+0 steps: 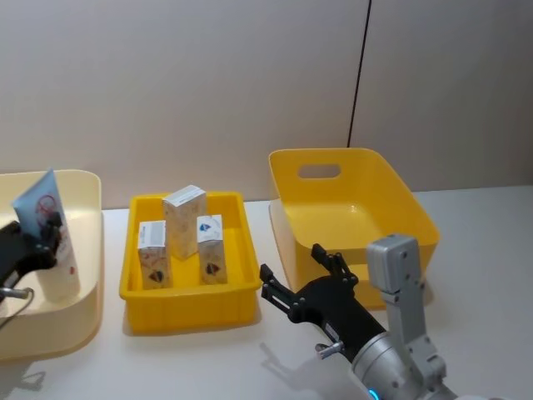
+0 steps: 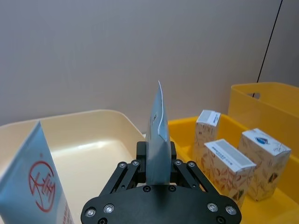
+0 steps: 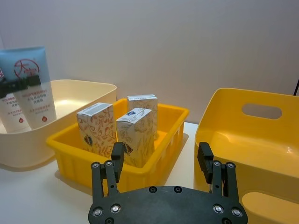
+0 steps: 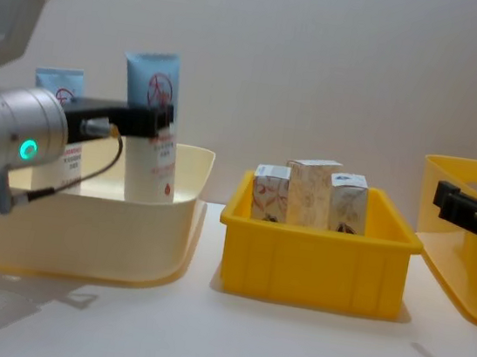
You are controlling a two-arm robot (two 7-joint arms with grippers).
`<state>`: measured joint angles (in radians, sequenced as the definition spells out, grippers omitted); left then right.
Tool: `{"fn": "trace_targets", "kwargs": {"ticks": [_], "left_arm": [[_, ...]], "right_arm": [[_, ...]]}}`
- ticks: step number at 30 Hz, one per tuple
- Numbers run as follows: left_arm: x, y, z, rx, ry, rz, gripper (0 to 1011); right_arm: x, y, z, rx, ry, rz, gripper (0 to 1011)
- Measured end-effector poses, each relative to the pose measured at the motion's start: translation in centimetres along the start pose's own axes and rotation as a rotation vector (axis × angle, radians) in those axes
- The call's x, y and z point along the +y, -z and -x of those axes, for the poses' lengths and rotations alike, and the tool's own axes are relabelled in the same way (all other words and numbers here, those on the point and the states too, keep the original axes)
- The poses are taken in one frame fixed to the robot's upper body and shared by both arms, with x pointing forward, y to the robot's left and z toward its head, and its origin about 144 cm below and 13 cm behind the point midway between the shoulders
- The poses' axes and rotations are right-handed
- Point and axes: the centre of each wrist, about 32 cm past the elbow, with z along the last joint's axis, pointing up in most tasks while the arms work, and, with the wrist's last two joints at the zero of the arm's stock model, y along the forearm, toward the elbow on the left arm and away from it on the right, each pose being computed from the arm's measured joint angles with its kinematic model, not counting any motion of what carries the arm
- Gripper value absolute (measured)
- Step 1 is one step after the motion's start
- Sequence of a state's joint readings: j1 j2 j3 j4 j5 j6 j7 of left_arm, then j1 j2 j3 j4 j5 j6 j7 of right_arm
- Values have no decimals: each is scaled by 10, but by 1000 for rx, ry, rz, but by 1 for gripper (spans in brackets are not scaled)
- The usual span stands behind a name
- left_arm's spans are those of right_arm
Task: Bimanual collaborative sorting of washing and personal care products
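My left gripper is clamped on a tube, long axis upright, lower end inside the cream bin beside another tube; my right gripper is spread open and empty, the cartons just ahead to its left.

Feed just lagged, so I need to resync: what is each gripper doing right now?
Left gripper: fingers closed on a light-blue squeeze tube, upright in the cream bin.
Right gripper: open, holding nothing.
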<state>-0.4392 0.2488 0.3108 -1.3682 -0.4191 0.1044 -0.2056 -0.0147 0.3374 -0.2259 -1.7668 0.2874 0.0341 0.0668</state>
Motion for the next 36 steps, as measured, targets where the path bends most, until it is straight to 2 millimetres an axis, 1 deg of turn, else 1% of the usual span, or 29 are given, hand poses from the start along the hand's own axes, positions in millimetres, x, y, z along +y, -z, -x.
{"fn": "trace_targets", "kwargs": {"ticks": [8, 16, 26, 36], "left_arm": [[1, -18, -12, -22, 36, 84, 238], [3, -36, -25, -26, 127, 165, 238], [2, -46, -31, 3, 255, 215, 238], [-1, -49, -30, 44, 402, 239, 238]], "right_arm": [[0, 0, 0, 0, 0, 0, 1000], [0, 0, 0, 0, 0, 0, 1000], [0, 0, 0, 0, 0, 0, 1000], [0, 0, 0, 0, 0, 0, 1000]]}}
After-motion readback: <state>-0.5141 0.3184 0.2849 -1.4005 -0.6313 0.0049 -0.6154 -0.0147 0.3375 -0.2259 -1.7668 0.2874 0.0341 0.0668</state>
